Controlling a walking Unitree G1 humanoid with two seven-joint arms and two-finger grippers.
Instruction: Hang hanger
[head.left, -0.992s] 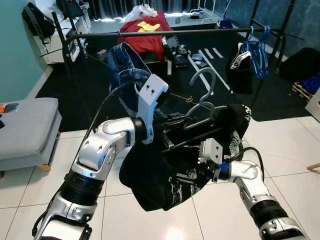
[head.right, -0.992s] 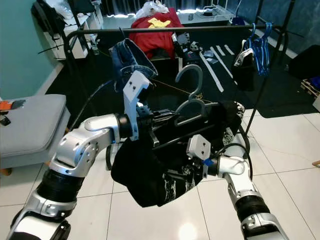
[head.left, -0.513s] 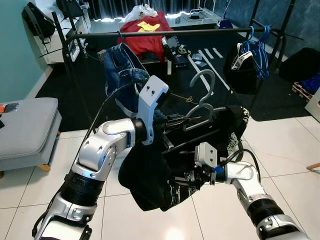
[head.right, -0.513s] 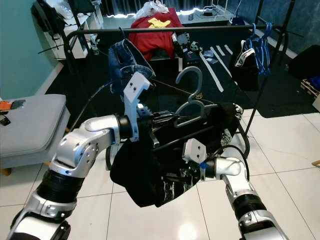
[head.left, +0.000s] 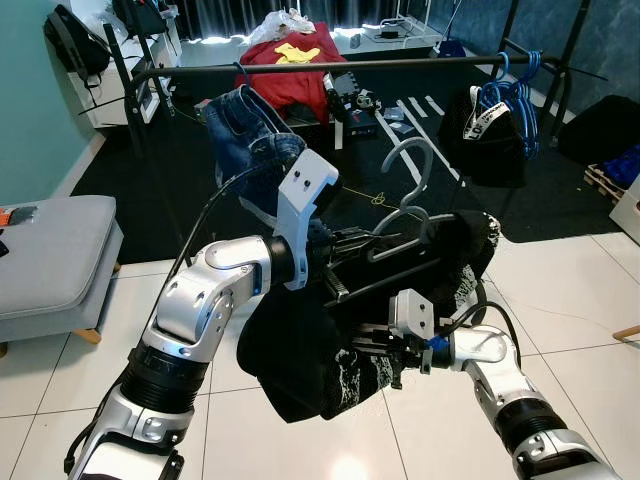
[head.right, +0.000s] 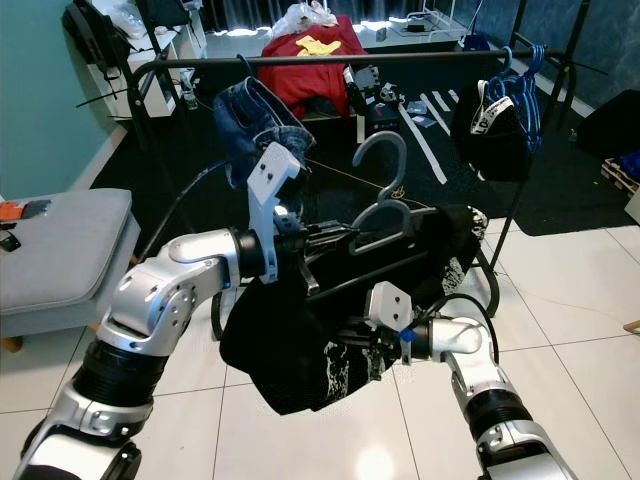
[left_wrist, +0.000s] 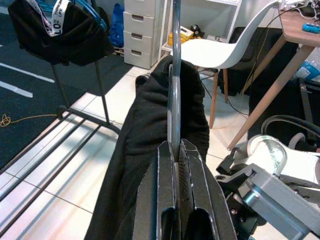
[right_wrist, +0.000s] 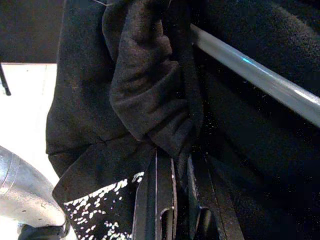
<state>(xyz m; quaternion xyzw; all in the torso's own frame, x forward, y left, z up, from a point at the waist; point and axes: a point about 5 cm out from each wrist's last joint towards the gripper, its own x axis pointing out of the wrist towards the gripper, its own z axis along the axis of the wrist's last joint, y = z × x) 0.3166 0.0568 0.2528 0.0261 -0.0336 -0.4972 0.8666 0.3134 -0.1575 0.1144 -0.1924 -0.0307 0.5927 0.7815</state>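
The left gripper (left_wrist: 176, 150) is pinched on the grey hanger (head.left: 400, 215), held up in front of the clothes rail (head.left: 330, 65); a black garment (head.left: 300, 350) drapes from the hanger; the right gripper (right_wrist: 175, 170), below, is pressed together on a fold of that garment.

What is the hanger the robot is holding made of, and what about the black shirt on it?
The hanger looks like grey plastic or coated metal: smooth with a dull sheen, thin and stiff; I can't tell which. The black shirt looks like soft knit cloth, probably cotton: it droops in folds, with a speckled white print. The left gripper pinches the hanger; the right gripper pinches the cloth.
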